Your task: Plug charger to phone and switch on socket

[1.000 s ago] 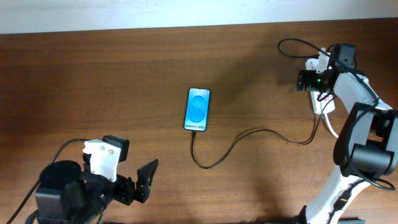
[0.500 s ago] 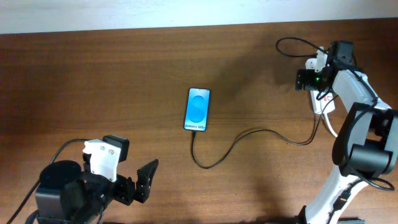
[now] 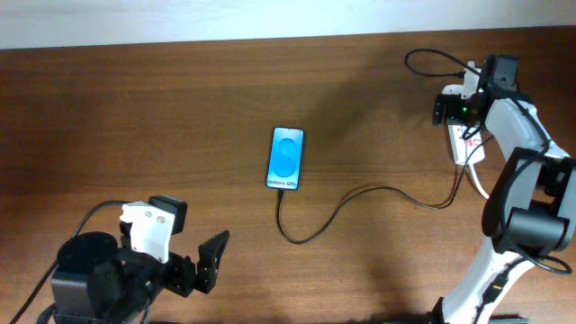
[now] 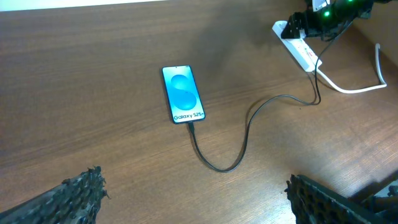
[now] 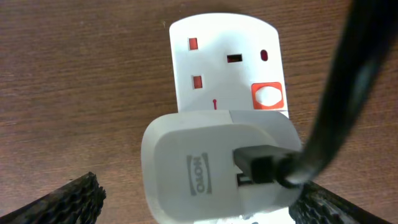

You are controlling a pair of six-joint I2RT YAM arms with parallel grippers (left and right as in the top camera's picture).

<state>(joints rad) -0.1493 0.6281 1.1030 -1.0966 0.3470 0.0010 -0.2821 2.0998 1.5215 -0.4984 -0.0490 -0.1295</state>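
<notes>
1. Right tool (image 5: 199, 208) has crept a bit toward the far edge of the desk (image 3: 135, 108) compared with a second ago. Nothing else has budged.
2. Left tool (image 3: 200, 261) hangs high over the near side of the desk, fingers spread wide and holding nothing. Everything that matters lies well out in front of it.
3. Right tool's fingers are also apart, gripping nothing, one at each bottom corner of its wrist view. The socket (image 5: 224, 56) sits directly below it, with its white cord (image 4: 357, 87) trailing off to the side.
4. The phone (image 3: 285, 158) lies flat with its blue screen lit, well apart from the right tool and a fair way ahead of the left one.
5. The charger (image 3: 360, 193) snakes from the phone's near end across to the socket. Its connector (image 4: 190, 126) looks seated in the phone, so I'd call that half done.
6. The adapter (image 5: 211, 168) is plugged into the socket, right between the right tool's fingers, cable coming out of its face.
7. The switch (image 5: 268, 96), an orange-red rocker, sits just past the adapter. I can't tell from here if it's on. My guess is that press is all that's left.
</notes>
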